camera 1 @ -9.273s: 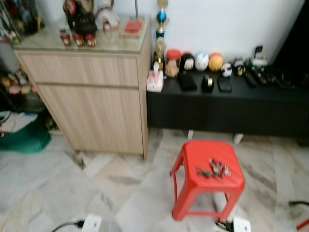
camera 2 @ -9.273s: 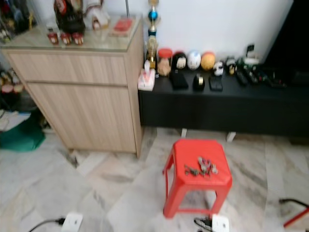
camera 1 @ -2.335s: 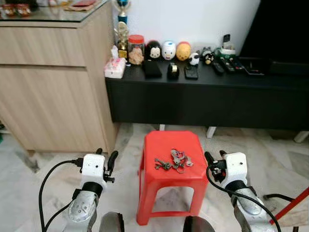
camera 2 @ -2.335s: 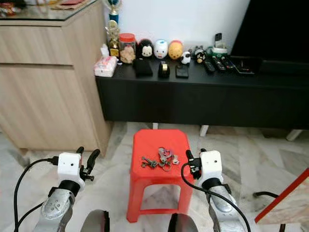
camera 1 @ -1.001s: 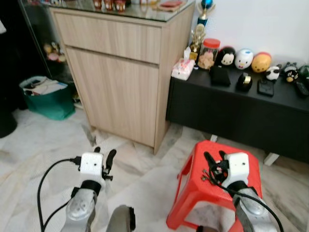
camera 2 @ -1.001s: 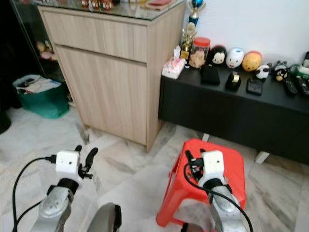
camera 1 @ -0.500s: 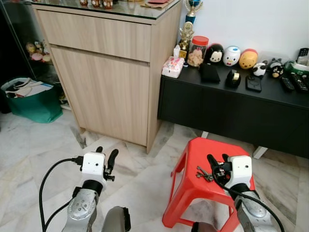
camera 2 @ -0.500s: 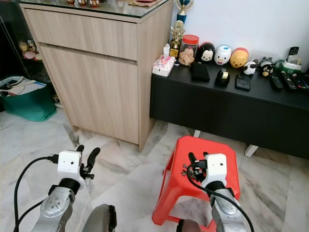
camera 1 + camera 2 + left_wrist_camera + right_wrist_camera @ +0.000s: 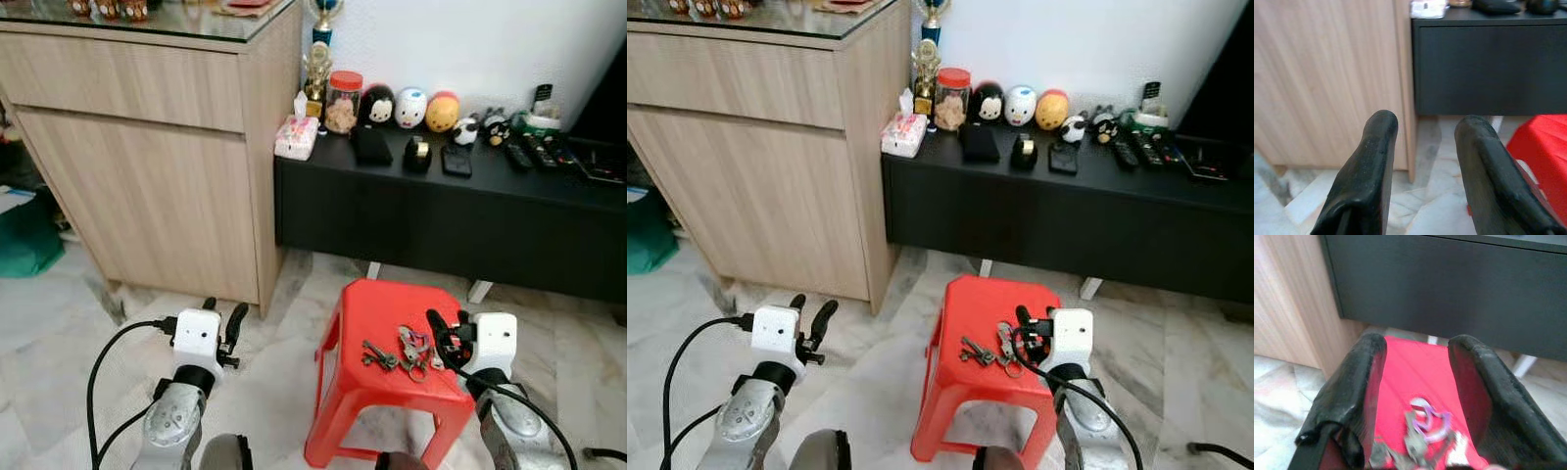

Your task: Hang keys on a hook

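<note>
On the marble floor before a black cabinet (image 9: 446, 220), the keys (image 9: 404, 351) lie untouched on our red stool (image 9: 367, 313). Our right gripper (image 9: 441, 345) hovers beside them, jaws apart; left gripper (image 9: 223, 323) idles, jaws apart. Grasping and hanging remain.

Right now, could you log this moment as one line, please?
phase: reaching | keys: on stool | right gripper: open, beside keys | left gripper: open, idle

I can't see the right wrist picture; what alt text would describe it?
Two open black fingers frame a bunch of keys lying on a red stool. Beyond stand a black cabinet and a wooden cupboard.
</note>
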Motion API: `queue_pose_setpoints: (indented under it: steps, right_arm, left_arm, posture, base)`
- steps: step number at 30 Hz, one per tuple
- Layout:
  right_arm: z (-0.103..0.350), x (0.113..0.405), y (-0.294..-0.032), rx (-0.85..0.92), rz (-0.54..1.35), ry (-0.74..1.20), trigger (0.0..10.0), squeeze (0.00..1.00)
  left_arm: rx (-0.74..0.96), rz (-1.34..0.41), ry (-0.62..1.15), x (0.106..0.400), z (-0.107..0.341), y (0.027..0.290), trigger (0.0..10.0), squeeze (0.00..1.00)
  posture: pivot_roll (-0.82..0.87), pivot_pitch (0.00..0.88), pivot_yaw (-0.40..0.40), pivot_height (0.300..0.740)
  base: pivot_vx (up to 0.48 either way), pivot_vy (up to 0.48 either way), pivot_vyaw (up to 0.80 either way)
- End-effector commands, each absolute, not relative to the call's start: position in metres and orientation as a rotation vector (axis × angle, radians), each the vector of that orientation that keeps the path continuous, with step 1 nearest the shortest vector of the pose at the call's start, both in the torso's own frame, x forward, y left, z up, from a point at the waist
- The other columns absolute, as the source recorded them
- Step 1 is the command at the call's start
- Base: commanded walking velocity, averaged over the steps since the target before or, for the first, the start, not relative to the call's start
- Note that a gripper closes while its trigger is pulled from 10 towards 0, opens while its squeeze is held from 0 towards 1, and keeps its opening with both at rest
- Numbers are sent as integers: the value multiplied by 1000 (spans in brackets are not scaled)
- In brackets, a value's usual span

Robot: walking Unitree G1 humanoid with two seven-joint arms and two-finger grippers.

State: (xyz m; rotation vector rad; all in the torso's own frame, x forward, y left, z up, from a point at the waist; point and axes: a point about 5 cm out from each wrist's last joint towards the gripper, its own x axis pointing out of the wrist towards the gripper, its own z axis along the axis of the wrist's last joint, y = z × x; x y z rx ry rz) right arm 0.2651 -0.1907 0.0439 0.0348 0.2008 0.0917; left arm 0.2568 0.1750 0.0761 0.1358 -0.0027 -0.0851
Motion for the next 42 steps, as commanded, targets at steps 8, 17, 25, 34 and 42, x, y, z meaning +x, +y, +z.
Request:
queue_pose_setpoints:
  steps: [8, 17, 25, 34, 42]
  right_arm:
    - [49, 268, -186, 9, 139, 181, 10000, 0]
    - [50, 267, -184, 12, 156, 175, 10000, 0]
    - [51, 267, -177, -21, 220, 182, 10000, 0]
    - [53, 266, -164, -55, 319, 201, 10000, 0]
    - [62, 277, -146, -114, 434, 241, 10000, 0]
  left_arm:
    - [146, -83, -16, 258, 80, 177, 10000, 0]
    - [144, -79, -16, 258, 80, 177, 10000, 0]
    - [143, -82, -15, 257, 79, 177, 10000, 0]
    - [140, -89, -13, 257, 79, 176, 10000, 0]
    - [139, -100, -29, 258, 84, 173, 10000, 0]
  posture:
    - [-3, 0, -75, 608]
    - [-2, 0, -75, 608]
    - [-4, 0, -74, 608]
    - [-6, 0, -73, 570]
    - [-3, 0, -72, 550]
  base:
    - [277, 0, 0]
    - [121, 0, 0]
    - [0, 0, 0]
    - [0, 0, 0]
    - [0, 0, 0]
